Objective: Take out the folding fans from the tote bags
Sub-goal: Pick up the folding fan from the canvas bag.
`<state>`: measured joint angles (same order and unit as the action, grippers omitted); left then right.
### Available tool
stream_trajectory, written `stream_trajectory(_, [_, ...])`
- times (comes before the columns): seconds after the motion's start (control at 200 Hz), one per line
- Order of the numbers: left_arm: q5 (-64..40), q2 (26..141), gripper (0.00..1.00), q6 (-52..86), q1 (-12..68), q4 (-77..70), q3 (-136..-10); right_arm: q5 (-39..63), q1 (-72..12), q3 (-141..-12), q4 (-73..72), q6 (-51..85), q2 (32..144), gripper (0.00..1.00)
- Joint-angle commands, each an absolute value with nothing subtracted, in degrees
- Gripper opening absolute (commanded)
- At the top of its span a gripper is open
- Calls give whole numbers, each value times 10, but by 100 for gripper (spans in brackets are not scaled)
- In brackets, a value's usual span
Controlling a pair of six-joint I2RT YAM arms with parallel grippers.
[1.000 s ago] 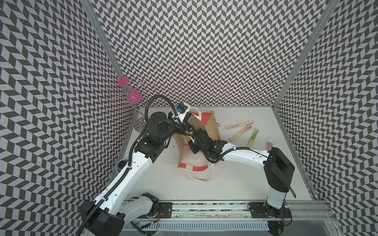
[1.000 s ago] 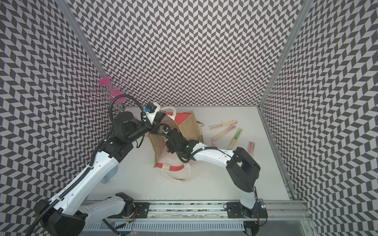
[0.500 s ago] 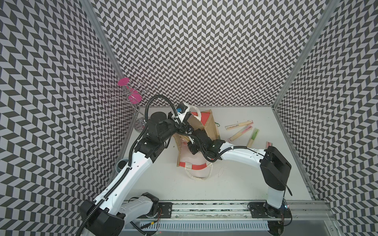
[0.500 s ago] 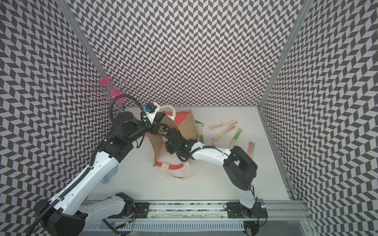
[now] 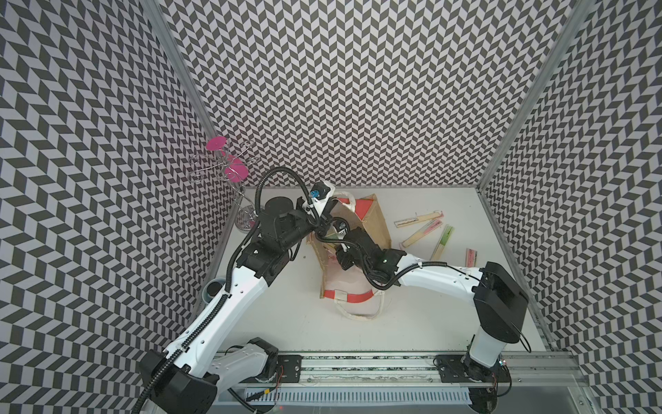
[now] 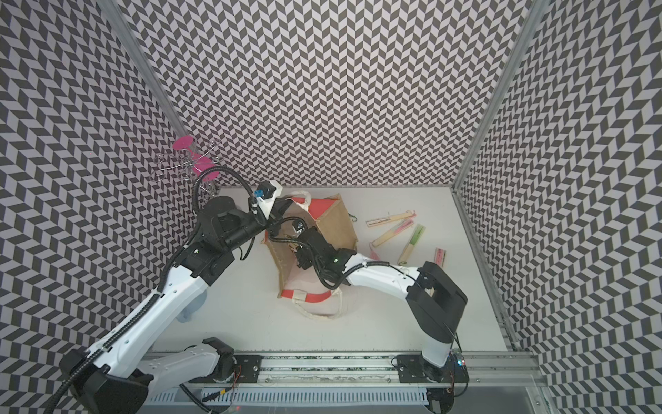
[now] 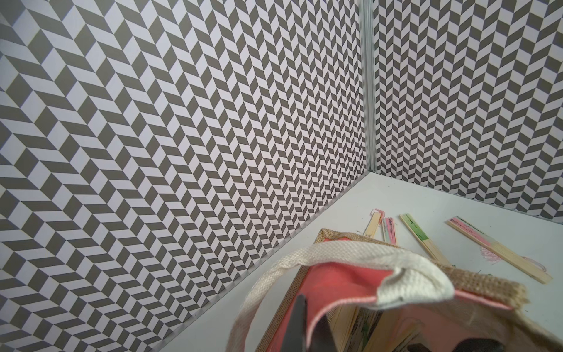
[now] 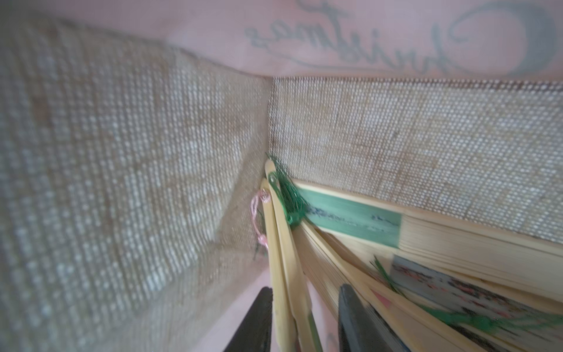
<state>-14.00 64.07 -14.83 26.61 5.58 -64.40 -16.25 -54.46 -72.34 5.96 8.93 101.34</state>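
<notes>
The tan jute tote bag (image 5: 374, 222) stands at mid-table, its mouth held wide. My left gripper (image 7: 311, 330) is shut on the bag's far red rim (image 7: 341, 283), beside a white handle (image 7: 350, 256). My right gripper (image 8: 304, 289) reaches down inside the bag. It is open, with its fingers either side of two slim bamboo folding fans (image 8: 283, 268). One finger (image 8: 259, 317) touches them and the other stands slightly apart. More fans, one with green paper (image 8: 350, 216), lean in the bag's corner. Several fans (image 5: 422, 233) lie on the table right of the bag.
A chrome wire stand with pink discs (image 5: 229, 168) stands in the back left corner. A grey cup (image 5: 214, 288) sits by the left wall. The bag's near rim and handle (image 5: 358, 312) sag onto the table. Patterned walls close three sides.
My right gripper's jaws have narrowed around the two fans inside the bag, and that arm has shifted slightly right. The left arm holds the rim as before.
</notes>
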Motion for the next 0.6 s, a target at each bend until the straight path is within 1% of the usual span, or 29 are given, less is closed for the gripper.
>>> stream_trajectory(0.0, [-150,630,0,-148,264,11,-653,-188,-534,-750,47,110,1033,36])
stream_trajectory(0.215, [-152,627,0,-148,264,9,-651,-196,-531,-774,76,116,1057,35])
stream_trajectory(0.596, [-150,624,0,-149,265,7,-651,-141,-530,-781,90,104,1084,35])
